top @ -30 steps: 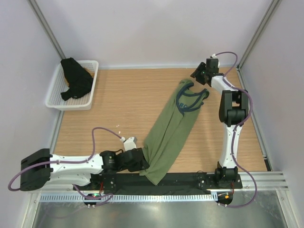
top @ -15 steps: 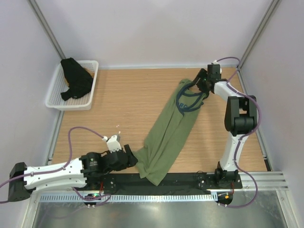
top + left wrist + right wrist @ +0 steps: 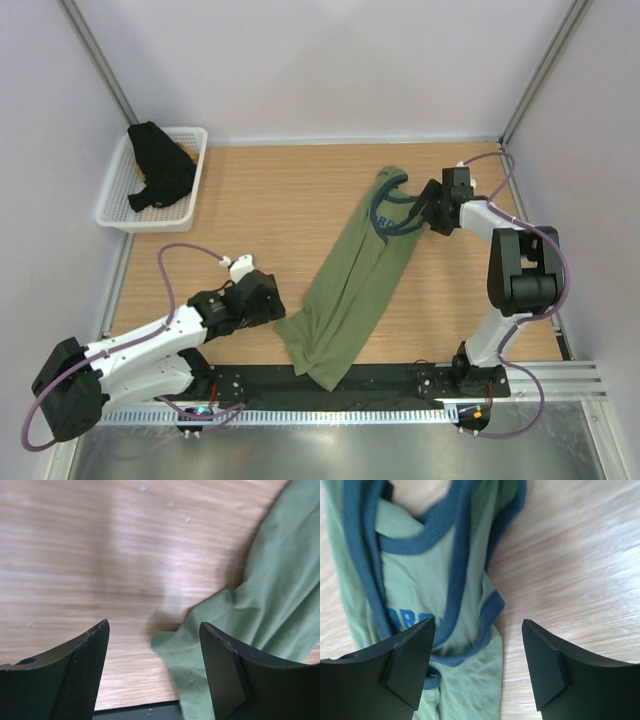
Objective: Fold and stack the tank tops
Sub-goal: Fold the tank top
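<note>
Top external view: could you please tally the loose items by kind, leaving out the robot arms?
Tank tops: 2, the olive green tank top and the black tank top
White mesh basket: 1
Total: 3

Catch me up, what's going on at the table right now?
The olive green tank top lies bunched in a long diagonal strip on the table. The left gripper hovers open at its hem corner, the right gripper open over its navy-trimmed straps; neither holds cloth. The black tank top sits in the white mesh basket, not yet folded.

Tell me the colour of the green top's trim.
Navy blue trim, clearest in the right wrist view.
</note>
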`<state>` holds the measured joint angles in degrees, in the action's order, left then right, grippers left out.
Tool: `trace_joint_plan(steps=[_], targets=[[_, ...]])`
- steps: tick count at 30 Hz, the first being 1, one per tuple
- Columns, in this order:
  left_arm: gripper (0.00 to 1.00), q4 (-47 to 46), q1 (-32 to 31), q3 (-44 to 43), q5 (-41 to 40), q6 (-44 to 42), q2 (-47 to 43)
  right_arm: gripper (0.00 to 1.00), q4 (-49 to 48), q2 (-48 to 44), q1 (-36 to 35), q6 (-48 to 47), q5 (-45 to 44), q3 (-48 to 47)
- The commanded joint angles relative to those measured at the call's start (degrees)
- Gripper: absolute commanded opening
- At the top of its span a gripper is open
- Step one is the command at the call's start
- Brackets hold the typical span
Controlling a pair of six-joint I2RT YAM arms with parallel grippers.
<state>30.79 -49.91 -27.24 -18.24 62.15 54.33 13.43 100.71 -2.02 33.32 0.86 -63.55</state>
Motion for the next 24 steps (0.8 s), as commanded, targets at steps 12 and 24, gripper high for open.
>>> trace_joint_plan(steps=[12, 24], targets=[[0.73, -8.37, 15.70, -4.48, 13.74, -15.20, 5.69, 0.03, -6.93, 18.69, 0.79, 4.38, 4.86, -17.51], [0.69, -18.99, 22.40, -12.05, 29.05, -17.33, 19.50, 0.87, 4.76, 22.46, 1.32, -0.44, 6.26, -37.46]])
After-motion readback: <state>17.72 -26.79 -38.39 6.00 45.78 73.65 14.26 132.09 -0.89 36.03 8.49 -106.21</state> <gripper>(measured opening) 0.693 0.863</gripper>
